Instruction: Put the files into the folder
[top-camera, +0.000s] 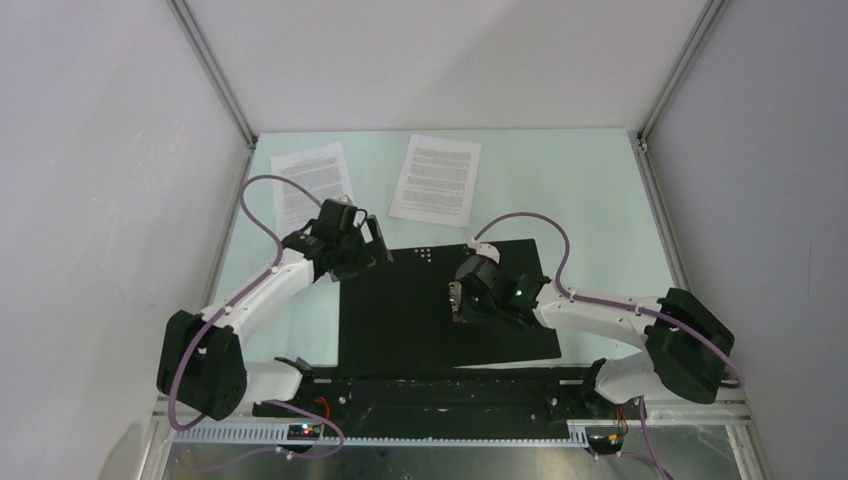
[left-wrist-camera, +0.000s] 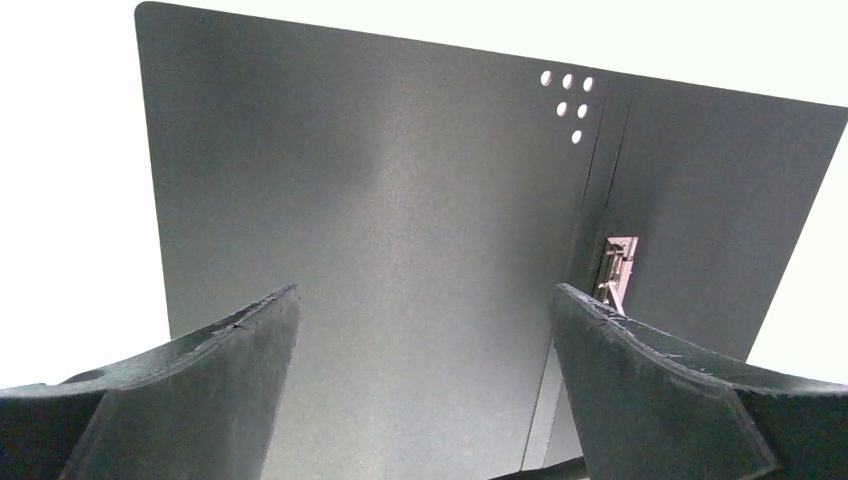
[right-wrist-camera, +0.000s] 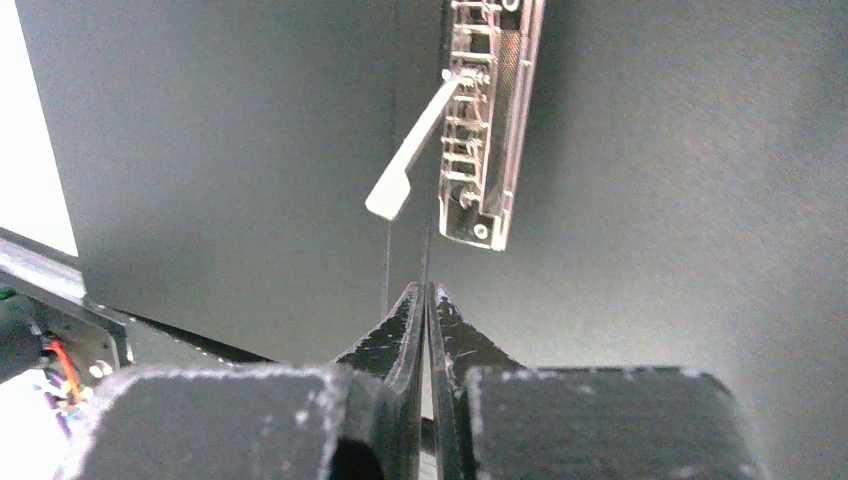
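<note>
The folder (top-camera: 400, 325) lies open on the table, black inside up. Its metal spine clip (right-wrist-camera: 483, 130) has the lever (right-wrist-camera: 405, 170) lifted. Two files lie flat behind it: one sheet (top-camera: 312, 183) at the back left, the other (top-camera: 436, 179) at the back middle. My left gripper (top-camera: 374, 240) hangs open over the folder's far left corner, nothing between its fingers (left-wrist-camera: 240, 390); below them I see the left cover (left-wrist-camera: 400, 200) and the clip (left-wrist-camera: 618, 270). My right gripper (right-wrist-camera: 427, 290) is shut and holds nothing, just short of the clip over the spine (top-camera: 457, 300).
Metal frame posts (top-camera: 215, 75) and grey walls close in the pale green table (top-camera: 590, 200) on three sides. The arm bases and a black rail (top-camera: 440, 395) run along the near edge. Purple cables (top-camera: 262, 200) loop above both arms.
</note>
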